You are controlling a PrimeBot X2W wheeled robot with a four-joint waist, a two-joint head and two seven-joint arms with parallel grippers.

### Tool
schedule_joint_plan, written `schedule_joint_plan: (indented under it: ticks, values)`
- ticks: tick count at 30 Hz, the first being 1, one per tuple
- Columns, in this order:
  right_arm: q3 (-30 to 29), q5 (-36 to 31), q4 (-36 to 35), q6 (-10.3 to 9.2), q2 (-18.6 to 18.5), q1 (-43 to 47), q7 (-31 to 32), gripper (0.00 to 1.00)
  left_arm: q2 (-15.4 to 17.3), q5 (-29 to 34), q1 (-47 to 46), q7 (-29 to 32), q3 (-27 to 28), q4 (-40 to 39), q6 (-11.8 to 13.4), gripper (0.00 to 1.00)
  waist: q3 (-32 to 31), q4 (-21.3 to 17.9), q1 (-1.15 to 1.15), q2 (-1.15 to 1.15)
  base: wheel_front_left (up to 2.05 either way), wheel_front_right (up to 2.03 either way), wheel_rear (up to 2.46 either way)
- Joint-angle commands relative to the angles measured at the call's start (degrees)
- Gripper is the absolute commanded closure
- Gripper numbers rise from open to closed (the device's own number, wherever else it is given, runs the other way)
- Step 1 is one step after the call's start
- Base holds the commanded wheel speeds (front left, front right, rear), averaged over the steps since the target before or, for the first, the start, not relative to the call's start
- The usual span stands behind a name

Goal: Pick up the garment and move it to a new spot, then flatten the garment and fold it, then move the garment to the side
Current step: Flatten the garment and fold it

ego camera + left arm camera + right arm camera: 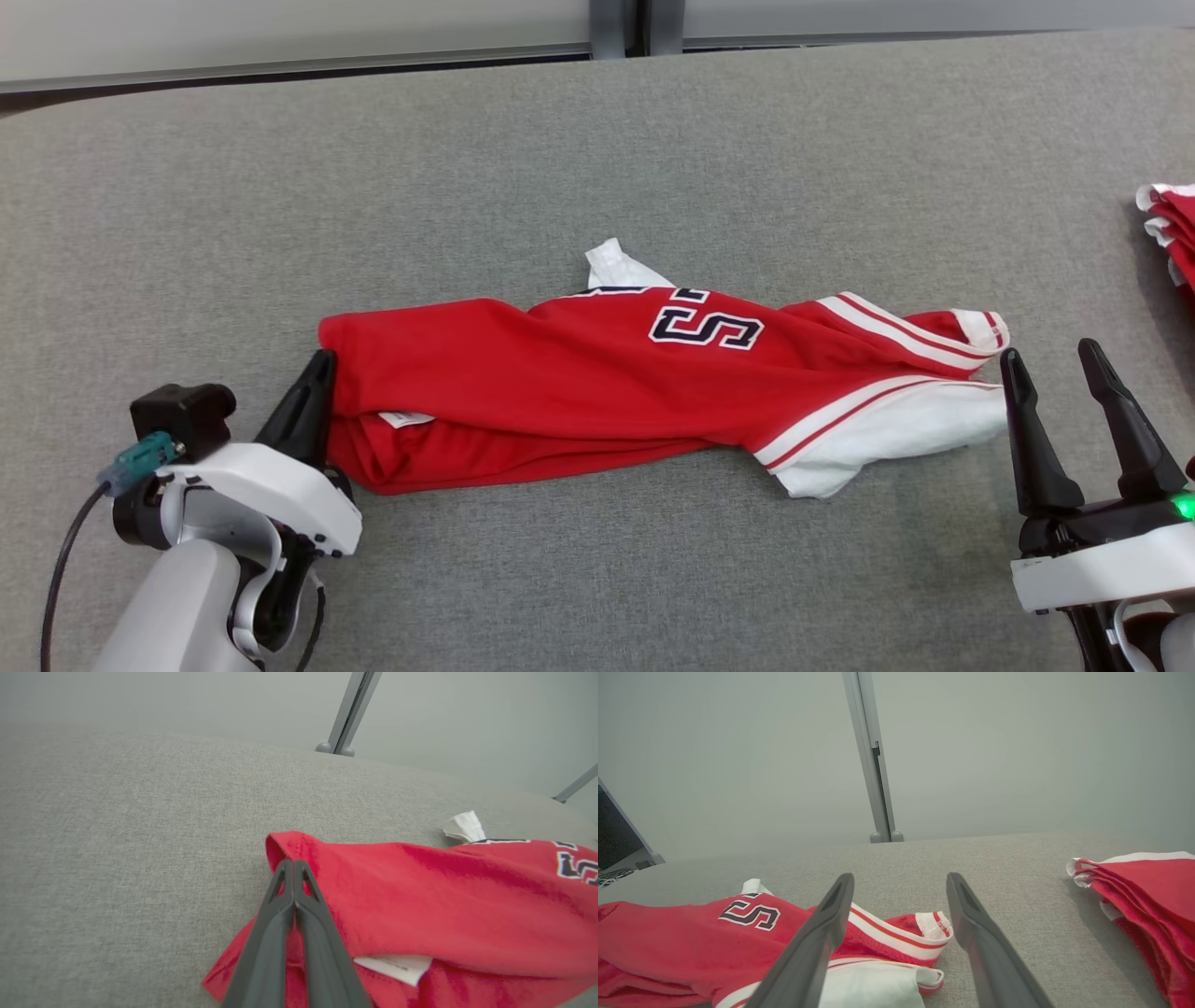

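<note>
The garment (579, 392) is a red jersey with white striped sleeves and dark lettering, lying bunched lengthwise across the middle of the grey surface. My left gripper (317, 369) is shut at the garment's left end. In the left wrist view its fingers (293, 865) press together on the rolled red edge (299, 842), with cloth underneath them. My right gripper (1055, 359) stands open at the garment's right end, its left finger beside the white sleeve (896, 429). From the right wrist, the open gripper (901, 882) straddles the striped cuff (931, 924) without touching it.
A stack of folded red and white garments (1172, 224) lies at the far right edge, also seen as a pile (1148, 891) from the right wrist. A grey padded table (597, 149) carries everything; a wall with a metal post (873, 765) stands behind it.
</note>
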Motion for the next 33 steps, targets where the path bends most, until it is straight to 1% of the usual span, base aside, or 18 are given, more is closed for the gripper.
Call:
schedule_joint_plan:
  ticks: [1,5,9,11,12,15,23,26,28,33]
  values:
    - [-0.18,0.19,-0.05,0.00,-0.04,0.14,-0.25,0.00,0.28,-0.16,0.75,-0.22,-0.01,-0.77,0.00,1.00,-0.41,0.49,0.00,0.00,0.00,0.00,0.00]
    - [-0.51,-0.12,-0.30,0.00,0.11,0.64,-0.06,0.00,0.66,1.22,4.03,-1.02,-0.55,-6.20,1.88,1.00,-1.62,1.56,0.00,0.00,0.00,0.00,0.00]
    - [-0.89,-0.22,-0.43,0.00,0.16,1.16,0.07,0.00,1.43,2.20,8.54,-0.20,-1.17,-13.77,4.09,1.00,-3.05,2.75,0.00,0.00,0.00,0.00,0.00]
    - [-1.24,-0.38,-0.52,0.00,0.36,1.64,0.25,0.00,1.79,2.45,11.30,0.82,-1.55,-18.19,5.30,1.00,-3.72,3.43,0.00,0.00,0.00,0.00,0.00]
    - [-1.65,-0.60,-0.77,0.00,0.61,2.31,0.51,0.00,2.53,2.86,14.10,1.91,-1.88,-22.55,6.62,1.00,-4.30,4.15,0.00,0.00,0.00,0.00,0.00]
    - [-2.76,-0.83,-1.50,0.00,0.94,3.15,0.86,0.00,3.21,3.57,17.78,3.68,-2.81,-29.25,8.24,1.00,-4.89,5.53,0.00,0.00,0.00,0.00,0.00]
    - [-4.66,-1.18,-3.27,0.00,1.63,4.77,1.73,0.00,4.70,4.71,24.25,8.37,-4.78,-42.65,12.07,1.00,-5.37,8.37,0.00,0.00,0.00,0.00,0.00]
    - [-4.65,-1.32,-4.12,0.00,1.81,4.50,2.15,0.00,4.87,4.69,24.93,9.08,-4.62,-44.88,12.73,1.00,-4.78,8.46,0.00,0.00,0.00,0.00,0.00]
    - [-4.34,-1.22,-4.57,0.00,1.74,3.94,2.20,0.00,5.20,4.65,24.64,9.48,-4.60,-44.41,12.89,1.00,-4.20,8.05,0.00,0.00,0.00,0.00,0.00]
    - [-3.50,-0.65,-4.92,0.00,1.16,2.64,2.16,0.00,4.40,3.32,22.33,9.41,-4.57,-41.60,11.93,1.00,-2.17,5.99,0.00,0.00,0.00,0.00,0.00]
